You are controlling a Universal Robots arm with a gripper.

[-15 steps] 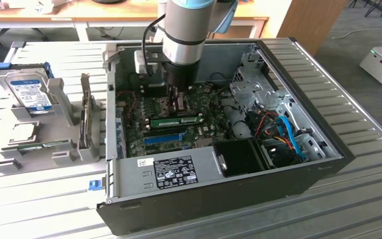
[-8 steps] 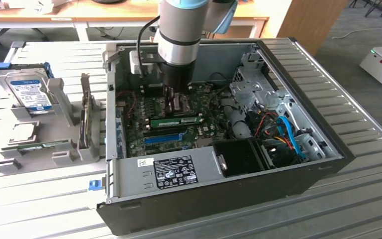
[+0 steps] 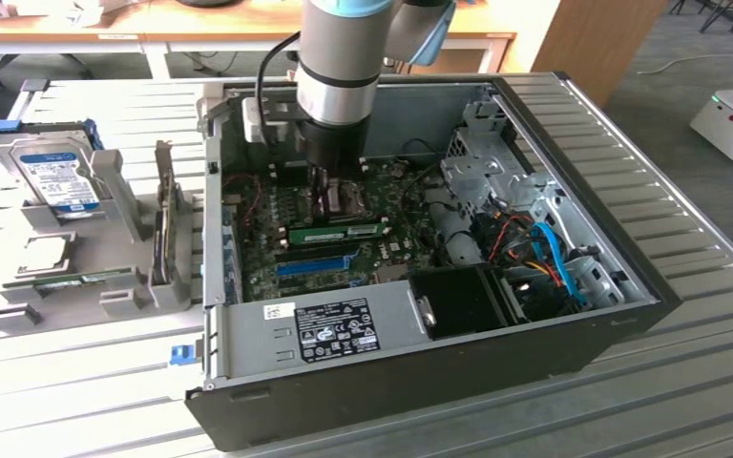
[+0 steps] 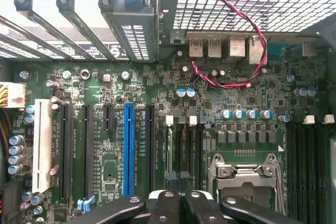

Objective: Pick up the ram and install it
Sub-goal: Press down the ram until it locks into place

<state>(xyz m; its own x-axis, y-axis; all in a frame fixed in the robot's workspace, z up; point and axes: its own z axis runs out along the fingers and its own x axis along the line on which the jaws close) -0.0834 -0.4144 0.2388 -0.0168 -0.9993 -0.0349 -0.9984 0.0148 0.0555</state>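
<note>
The ram [image 3: 336, 232] sits in the motherboard [image 3: 341, 250] inside the computer case [image 3: 621, 286], just below the hand [image 3: 337, 202], whose fingers are together and hold nothing. It looks light, stiff and fragile, best held by its long edges. Cables [image 3: 548, 250] and case walls crowd the space.

- The computer case [image 3: 380, 382] is matt dark metal.
- The counter [image 3: 672, 401] is ribbed grey metal.
- The ram [image 3: 337, 232] is a green circuit board.
- The motherboard slot [image 4: 128, 148] is black plastic.

Arm [image 3: 341, 57] upright, gripper [image 4: 177, 199] jaws closed.
</note>
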